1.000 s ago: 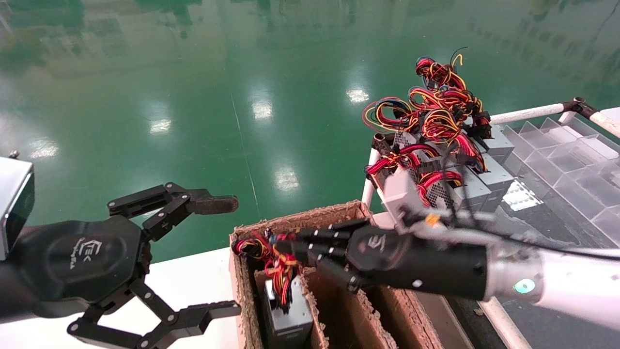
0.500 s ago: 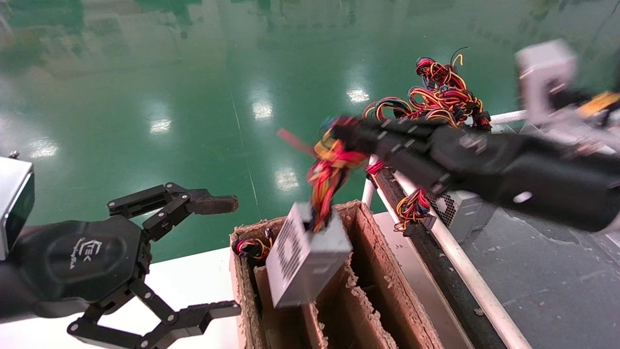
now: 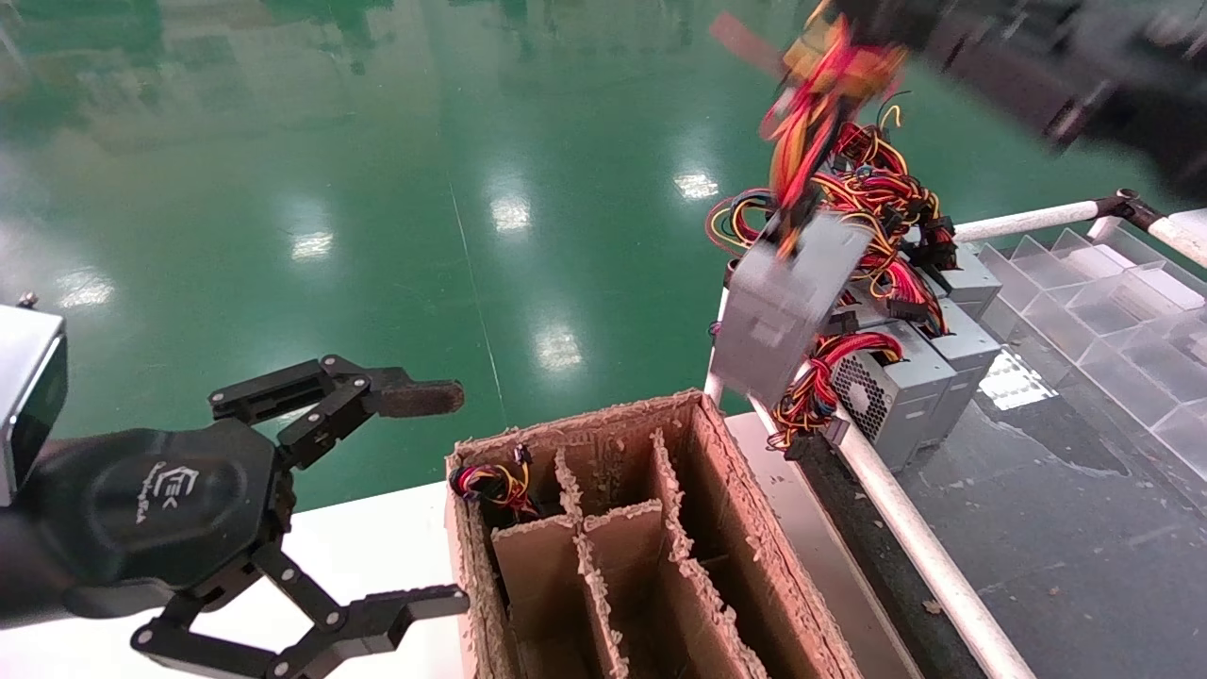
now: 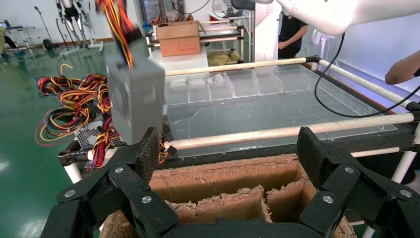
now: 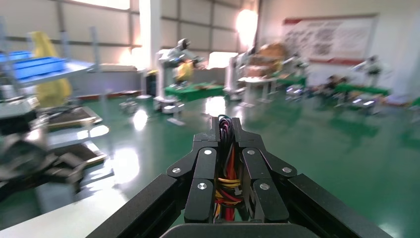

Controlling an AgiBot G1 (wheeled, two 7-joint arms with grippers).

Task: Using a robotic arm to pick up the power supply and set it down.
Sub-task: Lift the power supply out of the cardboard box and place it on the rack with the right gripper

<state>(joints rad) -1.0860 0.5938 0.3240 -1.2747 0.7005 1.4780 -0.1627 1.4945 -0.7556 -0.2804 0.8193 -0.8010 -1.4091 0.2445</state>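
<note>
The power supply (image 3: 783,306), a grey metal box, hangs tilted in the air by its red, yellow and black wires (image 3: 811,104). It is above and to the right of the cardboard box (image 3: 717,471). My right gripper (image 3: 863,19), on the robotic arm (image 4: 346,12), is at the top of the head view, shut on those wires. The right wrist view shows the gripper (image 5: 226,130) with the wire bundle (image 5: 225,173) pinched between its fingers. The hanging power supply (image 4: 136,99) also shows in the left wrist view. My left gripper (image 3: 454,498) stays parked and open at the lower left, nothing between its fingers (image 4: 148,153).
The cardboard box has ragged dividers (image 3: 580,528), and a small wire bundle (image 3: 490,481) lies in its far left cell. Several more power supplies (image 3: 905,387) with tangled wires are piled on the rack behind a white rail (image 3: 905,528). Clear divided trays (image 3: 1113,311) lie at the right.
The right gripper closed on the wires in the cardboard box, then lifted the power supply out and swung it up and to the right. The left arm has not moved.
</note>
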